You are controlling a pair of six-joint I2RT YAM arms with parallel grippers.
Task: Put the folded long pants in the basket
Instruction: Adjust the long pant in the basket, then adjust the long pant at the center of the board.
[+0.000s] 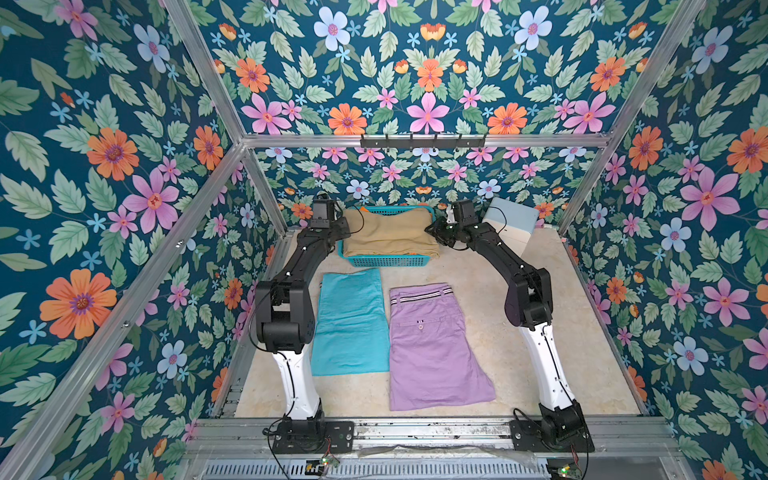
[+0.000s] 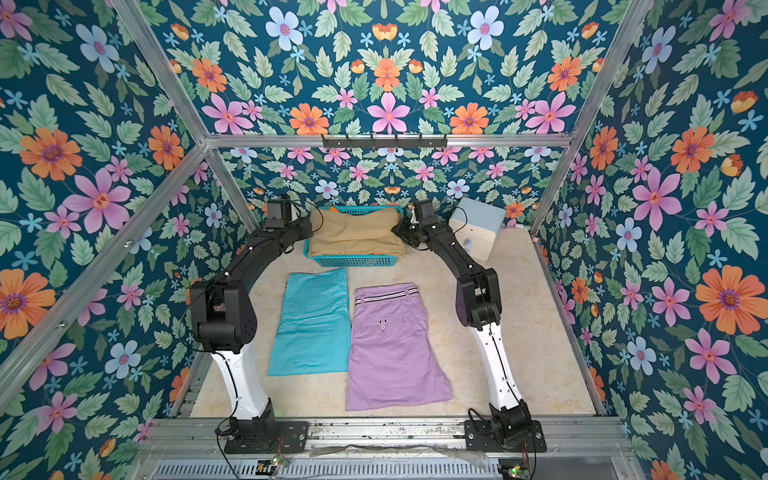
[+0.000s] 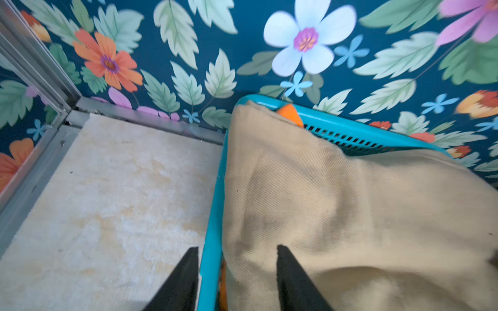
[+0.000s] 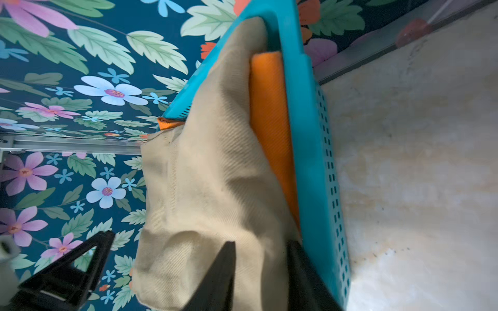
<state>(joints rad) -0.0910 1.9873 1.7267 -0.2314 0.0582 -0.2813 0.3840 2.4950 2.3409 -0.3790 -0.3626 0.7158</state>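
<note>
Left wrist view: left gripper spread astride the basket rim, holding nothing. Right gripper spread around the tan pants, which lie over orange pants inside the basket.

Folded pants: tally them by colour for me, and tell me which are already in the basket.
Tan pants: 1, in the basket, on top
Orange pants: 1, in the basket, under the tan
Turquoise pants: 1, on the table
Lilac pants: 1, on the table
Total: 4, with 2 in the basket
</note>
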